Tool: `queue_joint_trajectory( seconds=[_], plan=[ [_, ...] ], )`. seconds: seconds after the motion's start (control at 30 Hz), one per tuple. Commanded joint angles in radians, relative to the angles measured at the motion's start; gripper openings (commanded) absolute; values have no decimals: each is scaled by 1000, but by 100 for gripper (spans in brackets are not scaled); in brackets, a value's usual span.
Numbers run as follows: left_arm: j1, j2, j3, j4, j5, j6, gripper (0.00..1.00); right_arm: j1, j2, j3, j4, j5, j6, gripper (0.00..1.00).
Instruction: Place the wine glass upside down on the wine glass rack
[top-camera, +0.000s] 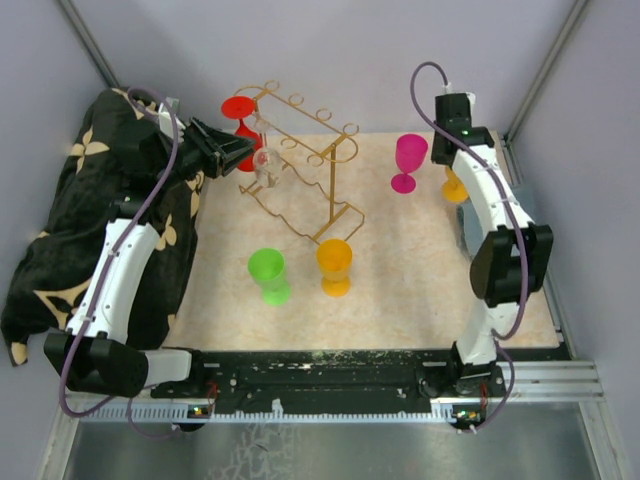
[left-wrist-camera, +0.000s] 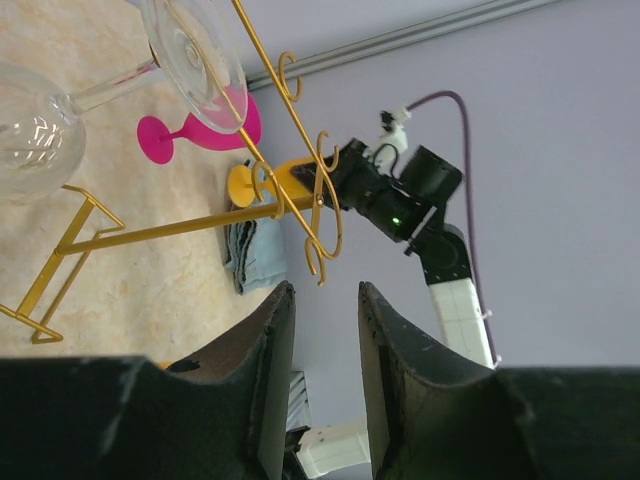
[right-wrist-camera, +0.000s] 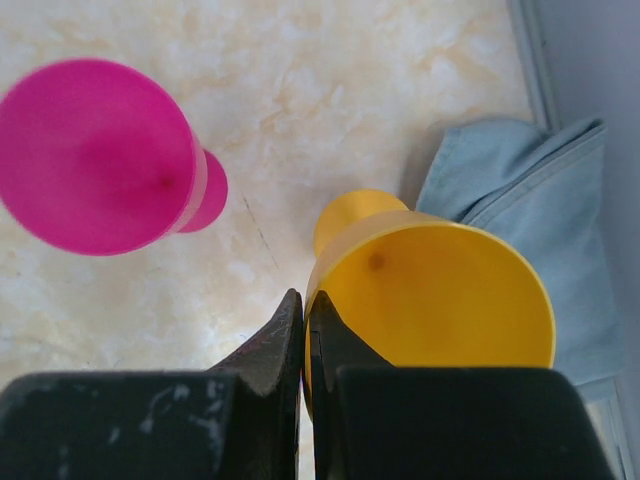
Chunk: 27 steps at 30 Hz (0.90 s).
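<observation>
The gold wire wine glass rack (top-camera: 300, 175) stands at the back left of the mat. A clear wine glass (top-camera: 265, 160) hangs from it, its foot (left-wrist-camera: 195, 55) caught in a top rail and its bowl (left-wrist-camera: 30, 130) below. My left gripper (left-wrist-camera: 325, 295) is open and holds nothing, just left of the rack (left-wrist-camera: 290, 205) and apart from the clear glass. At the back right, my right gripper (right-wrist-camera: 305, 300) is shut on the rim of an upright yellow wine glass (right-wrist-camera: 440, 290), one finger inside the bowl and one outside.
A magenta glass (top-camera: 409, 160) stands left of the yellow one (top-camera: 455, 187). A red glass (top-camera: 240, 108) hangs upside down from the left end of the rack. Green (top-camera: 268, 275) and orange (top-camera: 334, 265) glasses stand in front of it. A black patterned cloth (top-camera: 100, 220) lies left, a folded blue cloth (right-wrist-camera: 540, 210) right.
</observation>
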Motion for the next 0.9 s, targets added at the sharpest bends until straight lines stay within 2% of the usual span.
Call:
queue_joint_trajectory(
  seconds=[0.0, 0.23, 0.43, 0.63, 0.73, 0.87],
  plan=[
    [-5, -18, 18, 21, 11, 15, 38, 5, -257, -49, 177, 68, -15, 0],
    [-6, -19, 33, 26, 12, 14, 38, 23, -435, -152, 338, 42, -12, 0],
    [-6, -31, 20, 60, 17, 3, 38, 25, -597, -312, 544, -74, 60, 0],
    [-5, -46, -2, 161, 47, -30, 39, 25, -726, -443, 736, -306, 230, 0],
    [-6, -49, -3, 194, 59, -35, 40, 24, -755, -463, 830, -473, 341, 0],
    [-6, -50, -16, 246, 85, -54, 41, 25, -776, -478, 960, -591, 467, 0]
  ],
)
